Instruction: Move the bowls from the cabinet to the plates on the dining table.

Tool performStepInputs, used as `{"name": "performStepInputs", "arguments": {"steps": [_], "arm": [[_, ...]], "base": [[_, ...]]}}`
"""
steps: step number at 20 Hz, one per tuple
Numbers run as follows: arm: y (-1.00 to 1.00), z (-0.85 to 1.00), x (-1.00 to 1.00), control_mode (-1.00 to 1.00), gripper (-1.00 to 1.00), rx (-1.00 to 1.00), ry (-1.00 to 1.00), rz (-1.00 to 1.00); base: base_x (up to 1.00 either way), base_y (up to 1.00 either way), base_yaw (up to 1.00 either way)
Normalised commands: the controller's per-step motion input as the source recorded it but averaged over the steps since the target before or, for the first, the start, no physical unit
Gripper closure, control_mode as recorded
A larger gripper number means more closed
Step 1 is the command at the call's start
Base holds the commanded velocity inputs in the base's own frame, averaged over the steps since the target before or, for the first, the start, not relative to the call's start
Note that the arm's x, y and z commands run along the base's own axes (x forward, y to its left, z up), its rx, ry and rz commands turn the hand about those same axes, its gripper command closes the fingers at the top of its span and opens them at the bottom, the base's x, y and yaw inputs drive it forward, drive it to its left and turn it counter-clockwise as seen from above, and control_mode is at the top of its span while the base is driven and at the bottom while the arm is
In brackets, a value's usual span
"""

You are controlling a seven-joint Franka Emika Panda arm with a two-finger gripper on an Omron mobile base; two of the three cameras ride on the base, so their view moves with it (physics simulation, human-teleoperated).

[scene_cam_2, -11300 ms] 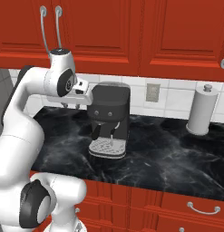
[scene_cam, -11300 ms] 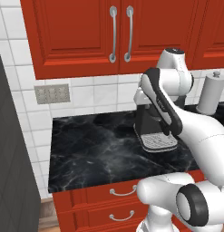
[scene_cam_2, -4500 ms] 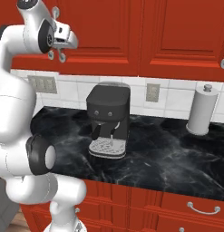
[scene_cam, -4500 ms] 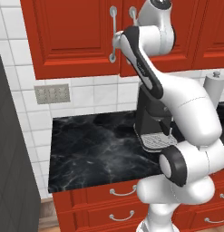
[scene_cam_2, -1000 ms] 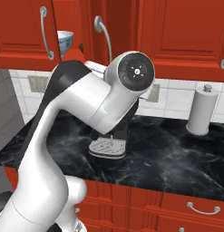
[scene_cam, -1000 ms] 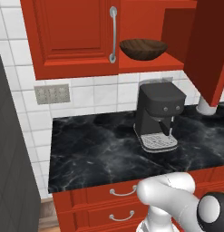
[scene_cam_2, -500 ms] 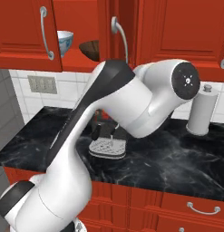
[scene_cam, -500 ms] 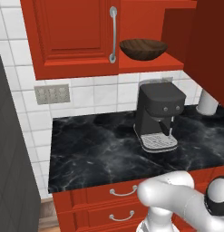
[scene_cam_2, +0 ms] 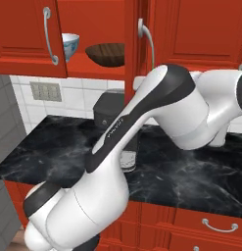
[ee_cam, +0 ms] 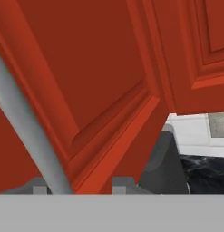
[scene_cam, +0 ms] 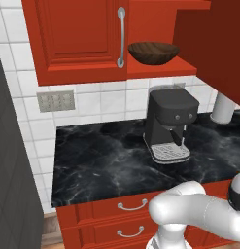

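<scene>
Cabinet (scene_cam_2: pixel 98 29) right door swung open. Wooden bowl (scene_cam: pixel 153 52) and blue-patterned bowl (scene_cam_2: pixel 69 45) both sit on its shelf. Claw (ee_cam: pixel 79 185) tips straddle the door's silver handle (ee_cam: pixel 27 131), partly spread; can't tell if gripping.

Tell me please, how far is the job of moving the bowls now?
Done: one cabinet door stands open. In hand: the claw sits at that door's silver handle, holding no bowl. Left: the wooden bowl and the white bowl both sit on the shelf, so both still need carrying.
</scene>
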Motion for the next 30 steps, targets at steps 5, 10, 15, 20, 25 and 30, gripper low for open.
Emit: {"name": "performStepInputs", "arguments": {"steps": [5,10,15,20,25,30], "arm": [[-0.35,-0.25,0.31,-1.00,1.00,0.00,0.00,0.12],[-0.10,-0.07,0.05,-1.00,1.00,0.00,0.00,0.04],[0.02,0.00,0.00,-1.00,-1.00,0.00,0.00,0.00],[0.00,0.00,-0.04,-1.00,-1.00,0.00,0.00,0.00],[0.00,0.03,-0.51,-1.00,-1.00,0.00,-0.04,0.00],[0.05,0.14,-0.91,-1.00,-1.00,0.00,-0.12,0.00]], "base": [[0.00,0.00,0.00],[0.00,0.00,0.00],[0.00,0.00,0.00],[0.00,0.00,0.00],[0.00,0.00,0.00],[0.00,0.00,0.00]]}}
